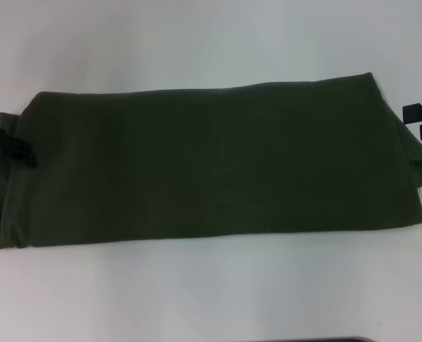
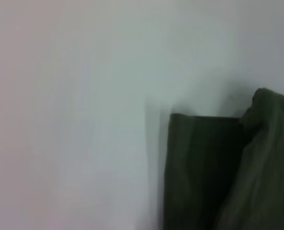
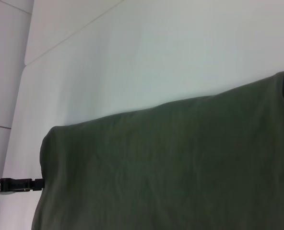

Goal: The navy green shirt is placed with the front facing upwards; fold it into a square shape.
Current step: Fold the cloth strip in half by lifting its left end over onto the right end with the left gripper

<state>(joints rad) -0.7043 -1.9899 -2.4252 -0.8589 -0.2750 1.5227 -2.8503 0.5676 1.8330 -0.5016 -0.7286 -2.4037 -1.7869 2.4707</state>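
The navy green shirt point(image 1: 211, 167) lies folded into a long plain green band across the white table, with no lettering showing. My left gripper point(image 1: 10, 146) is at the shirt's left end and reaches over its edge. The right wrist view shows it as a thin black bar point(image 3: 15, 184) touching the far end of the shirt point(image 3: 171, 163). My right gripper point(image 1: 420, 121) hovers just off the shirt's right end, open and holding nothing. In the left wrist view, only a corner of the shirt point(image 2: 204, 172) shows.
The white table point(image 1: 211, 43) extends beyond the shirt toward the back and the front. A dark strip point(image 1: 339, 340) shows at the table's front edge. Seams between the table panels point(image 3: 70, 40) run along the far side.
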